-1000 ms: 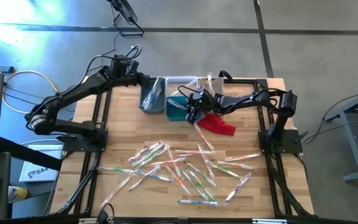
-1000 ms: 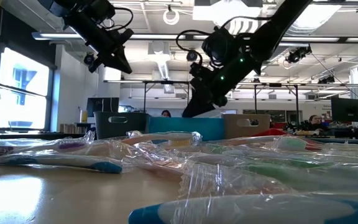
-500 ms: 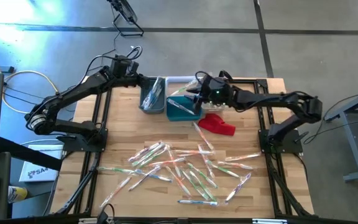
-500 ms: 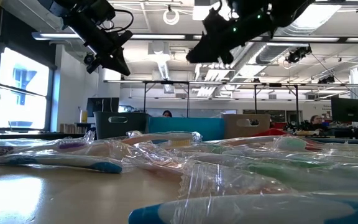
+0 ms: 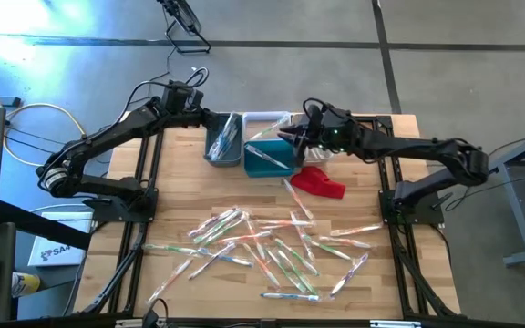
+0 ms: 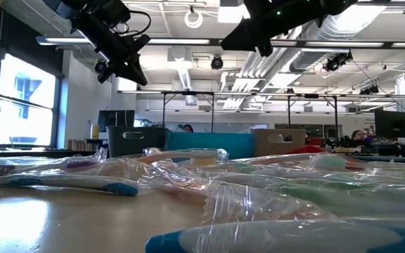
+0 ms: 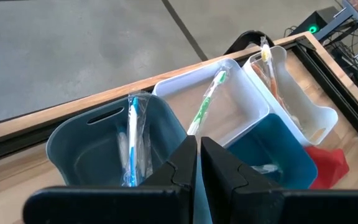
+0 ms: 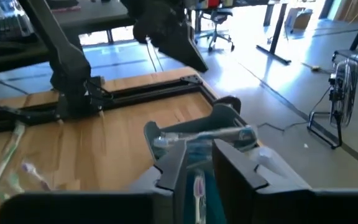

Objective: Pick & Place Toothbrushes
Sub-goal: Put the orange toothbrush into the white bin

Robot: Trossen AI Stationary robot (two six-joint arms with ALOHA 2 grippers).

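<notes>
Several wrapped toothbrushes (image 5: 272, 248) lie scattered on the near half of the wooden table. More lie in the bins at the far edge: a blue one (image 7: 132, 140) in the grey bin (image 5: 223, 139), a green one (image 7: 207, 102) in a white bin (image 7: 241, 102), an orange one (image 7: 267, 62) in another white bin (image 7: 303, 99). One more (image 7: 263, 168) lies in the teal bin (image 5: 267, 158). My right gripper (image 5: 288, 137) hangs high over the teal bin, open by a narrow gap (image 8: 201, 165), with nothing in it. My left gripper (image 5: 213, 118) hovers over the grey bin, shut (image 7: 198, 165) and empty.
A crumpled red cloth (image 5: 319, 180) lies on the table just right of the teal bin. Black frame rails (image 5: 149, 173) run along the table's left and right sides. Bare wood shows between the bins and the scattered toothbrushes.
My right gripper has risen out of the teal bin, high above it, and drawn back toward the table's far right, tipping up nearer to level. It carries nothing.
</notes>
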